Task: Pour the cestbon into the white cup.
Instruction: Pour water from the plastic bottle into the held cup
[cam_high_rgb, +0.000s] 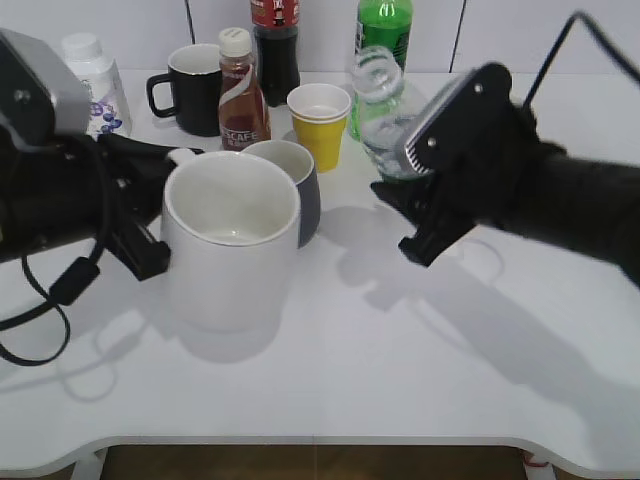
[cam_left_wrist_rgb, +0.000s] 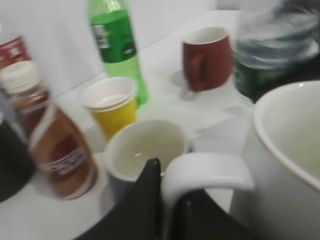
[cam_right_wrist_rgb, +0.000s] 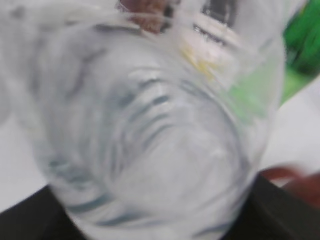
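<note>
The white cup (cam_high_rgb: 230, 240) is the large mug at centre left. My left gripper (cam_high_rgb: 165, 200) is shut on its handle; in the left wrist view the black fingers (cam_left_wrist_rgb: 172, 200) pinch the white handle (cam_left_wrist_rgb: 205, 172), with the cup's rim (cam_left_wrist_rgb: 280, 140) at the right. My right gripper (cam_high_rgb: 410, 190) is shut on the cestbon (cam_high_rgb: 385, 110) and holds it above the table, to the right of and behind the cup, tilted slightly left. No cap shows on its neck. The clear ribbed body fills the right wrist view (cam_right_wrist_rgb: 150, 125). It also shows blurred in the left wrist view (cam_left_wrist_rgb: 275, 45).
Just behind the white cup stands a grey mug (cam_high_rgb: 295, 165). Further back are a yellow paper cup (cam_high_rgb: 320, 120), a brown coffee bottle (cam_high_rgb: 240, 95), a black mug (cam_high_rgb: 195, 90), a cola bottle (cam_high_rgb: 275, 40), a green soda bottle (cam_high_rgb: 385, 20) and a white jar (cam_high_rgb: 95, 85). A red mug (cam_left_wrist_rgb: 207, 57) shows in the left wrist view.
</note>
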